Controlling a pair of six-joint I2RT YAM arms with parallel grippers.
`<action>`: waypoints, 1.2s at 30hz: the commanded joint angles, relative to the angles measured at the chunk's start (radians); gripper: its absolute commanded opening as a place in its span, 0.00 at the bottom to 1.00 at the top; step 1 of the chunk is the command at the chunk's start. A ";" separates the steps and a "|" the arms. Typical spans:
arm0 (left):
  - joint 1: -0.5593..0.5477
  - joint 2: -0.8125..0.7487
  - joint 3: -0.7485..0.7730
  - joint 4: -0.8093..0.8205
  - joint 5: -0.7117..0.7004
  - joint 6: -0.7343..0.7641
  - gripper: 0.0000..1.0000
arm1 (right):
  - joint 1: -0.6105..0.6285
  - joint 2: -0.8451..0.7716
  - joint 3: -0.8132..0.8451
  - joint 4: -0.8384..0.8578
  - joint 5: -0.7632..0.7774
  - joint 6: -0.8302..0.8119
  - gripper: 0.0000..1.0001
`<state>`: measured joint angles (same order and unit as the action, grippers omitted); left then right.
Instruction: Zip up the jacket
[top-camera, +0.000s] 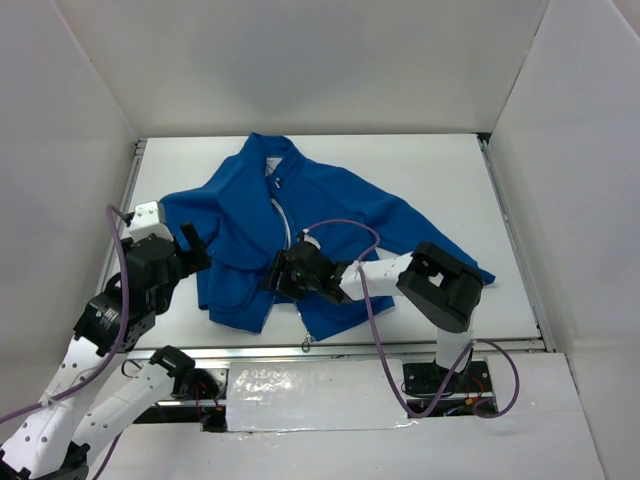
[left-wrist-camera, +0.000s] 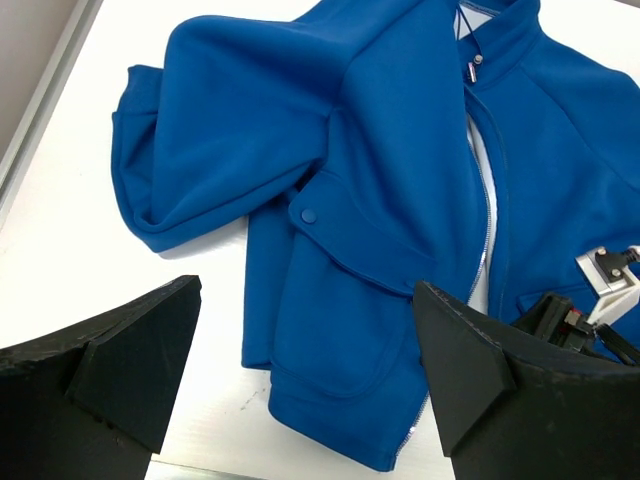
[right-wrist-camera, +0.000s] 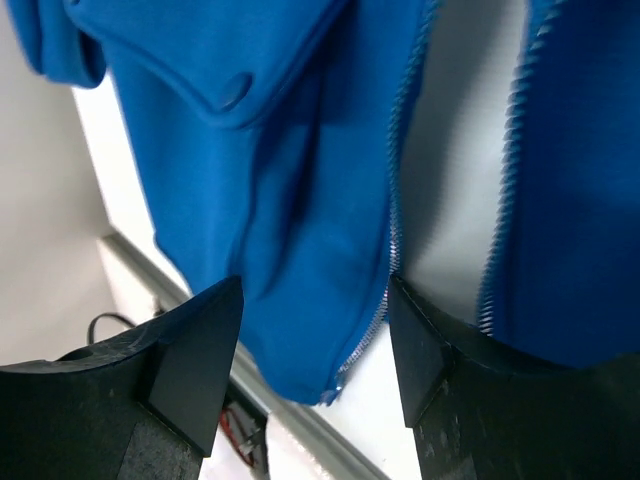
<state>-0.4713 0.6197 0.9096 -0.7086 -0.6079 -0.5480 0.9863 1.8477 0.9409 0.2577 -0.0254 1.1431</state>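
You're looking at the jacket (top-camera: 300, 215) lying face up on the white surface (top-camera: 430, 180). Its collar is at the far side, its hem is by the near edge, and the front is gaping open.

Your right end effector (right-wrist-camera: 312, 310) is hovering low over the bottom of the front. Its fingers are spread wide and gripping nothing, with one row of zipper teeth (right-wrist-camera: 392, 240) running down between them. Your left end effector (left-wrist-camera: 305, 295) is hanging near the folded sleeve (left-wrist-camera: 200, 140), likewise wide open and empty.

You're lining up on the zipper's bottom end, I'd judge. The wrist view is blurring there, so I can't make out the pull; it's probably down at the hem. Aim for the very end of the teeth, pinching tape rather than fleece. Bring the left side in to pin the hem flat, so the two rows are meeting squarely before anything slides upward.
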 joint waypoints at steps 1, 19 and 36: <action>0.007 0.003 -0.008 0.047 0.013 0.030 1.00 | -0.008 0.002 0.064 -0.044 0.061 -0.022 0.67; 0.007 0.006 -0.011 0.058 0.033 0.040 0.99 | -0.026 0.008 0.035 0.041 0.030 -0.091 0.63; 0.007 0.005 0.000 0.044 0.066 0.025 0.99 | -0.081 0.061 0.055 0.141 -0.105 -0.085 0.00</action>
<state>-0.4713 0.6315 0.9031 -0.6876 -0.5705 -0.5262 0.9154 1.9396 1.0042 0.3202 -0.1017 1.0603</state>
